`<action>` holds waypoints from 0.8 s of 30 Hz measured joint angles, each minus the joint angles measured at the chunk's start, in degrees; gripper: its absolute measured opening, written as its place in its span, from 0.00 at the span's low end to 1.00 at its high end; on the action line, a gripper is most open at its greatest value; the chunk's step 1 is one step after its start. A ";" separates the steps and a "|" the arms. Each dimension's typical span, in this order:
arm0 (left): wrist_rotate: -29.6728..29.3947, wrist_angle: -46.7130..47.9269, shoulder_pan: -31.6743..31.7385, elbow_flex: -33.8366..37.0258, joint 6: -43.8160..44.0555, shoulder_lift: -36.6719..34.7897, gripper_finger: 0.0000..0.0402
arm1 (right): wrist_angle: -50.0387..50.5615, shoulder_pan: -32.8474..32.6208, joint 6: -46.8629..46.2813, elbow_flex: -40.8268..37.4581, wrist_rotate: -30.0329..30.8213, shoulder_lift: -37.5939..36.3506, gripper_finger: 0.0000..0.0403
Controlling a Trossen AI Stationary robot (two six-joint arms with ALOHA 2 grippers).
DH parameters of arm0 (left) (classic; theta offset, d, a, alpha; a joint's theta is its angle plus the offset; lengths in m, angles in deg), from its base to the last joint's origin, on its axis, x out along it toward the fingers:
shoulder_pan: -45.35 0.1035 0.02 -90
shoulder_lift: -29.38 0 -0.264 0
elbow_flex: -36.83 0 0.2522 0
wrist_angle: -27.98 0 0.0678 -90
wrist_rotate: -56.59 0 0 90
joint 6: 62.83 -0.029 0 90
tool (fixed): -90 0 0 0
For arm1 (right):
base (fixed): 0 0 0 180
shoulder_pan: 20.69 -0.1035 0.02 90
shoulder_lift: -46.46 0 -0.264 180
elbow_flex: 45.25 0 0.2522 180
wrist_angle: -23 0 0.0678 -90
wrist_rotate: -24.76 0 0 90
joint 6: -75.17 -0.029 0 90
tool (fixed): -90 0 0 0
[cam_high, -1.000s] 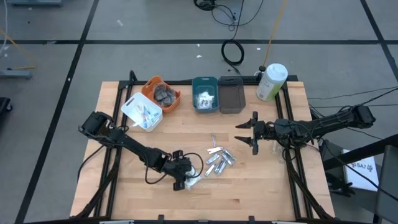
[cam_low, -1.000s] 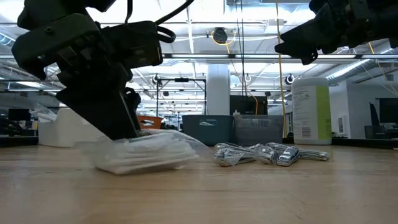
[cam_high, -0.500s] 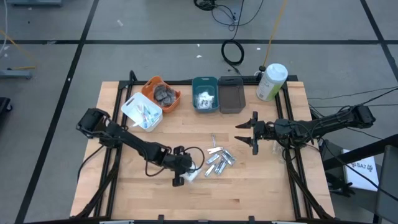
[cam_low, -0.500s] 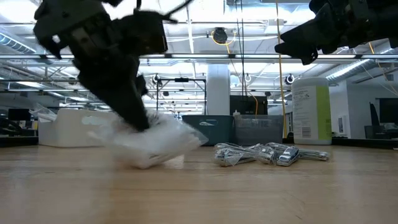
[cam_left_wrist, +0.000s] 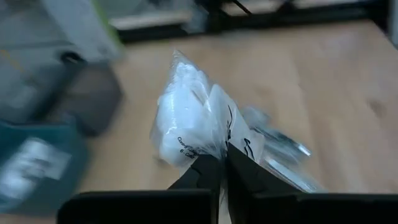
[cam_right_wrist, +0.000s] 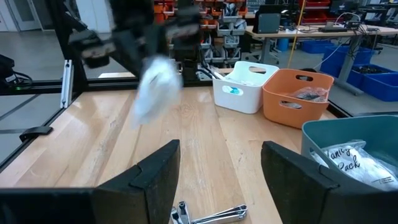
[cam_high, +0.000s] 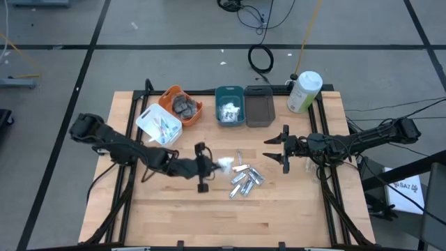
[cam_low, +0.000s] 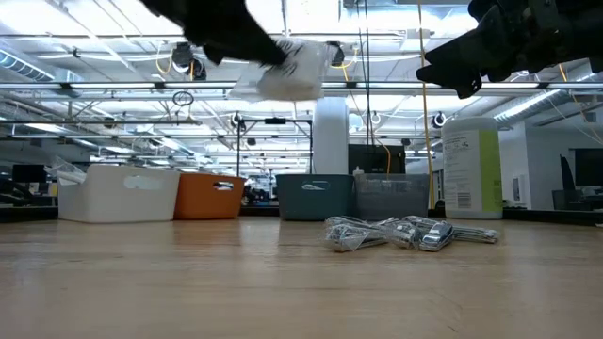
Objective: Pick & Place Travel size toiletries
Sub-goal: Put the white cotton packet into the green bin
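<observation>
My left gripper [cam_high: 211,166] is shut on a white clear-wrapped packet [cam_high: 224,164], held well above the table middle; the low view shows the packet [cam_low: 288,72] high in the air. A pile of small silver nail clippers lies on the wood just right of it. My right gripper [cam_high: 276,149] hovers open at the table's right, with nothing between its fingers [cam_right_wrist: 155,177]. The right wrist view shows the packet [cam_right_wrist: 155,87] hanging ahead of it. My left gripper pinches the packet by the crumpled wrapper at its near end [cam_left_wrist: 219,149] between its two fingertips. The fingers reach about level from the table's left. The packet sticks out past the fingertips, lifted clear of the table.
Along the far edge stand a white bin [cam_high: 159,125], an orange bin [cam_high: 181,104] with dark discs, a teal bin [cam_high: 230,104] with packets and a grey bin [cam_high: 259,106]. A big white-and-green bottle [cam_high: 304,92] stands at the far right corner.
My left gripper has shut on the packet lying near the table's front, then risen and swung toward the far edge. The packet has gone from flat on the wood to lifted clear, high above it. The nail clippers have stayed put.
</observation>
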 joint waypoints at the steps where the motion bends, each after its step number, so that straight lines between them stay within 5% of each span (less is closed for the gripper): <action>1: -1.38 -0.94 0.61 0.00 -0.94 -0.49 0.02 | 0.00 0.02 0.00 0.00 -0.01 0.00 0.53; 24: -2.94 -11.49 21.21 -0.04 -7.34 -1.07 0.02 | 1.55 0.00 -1.98 0.00 0.02 0.00 0.53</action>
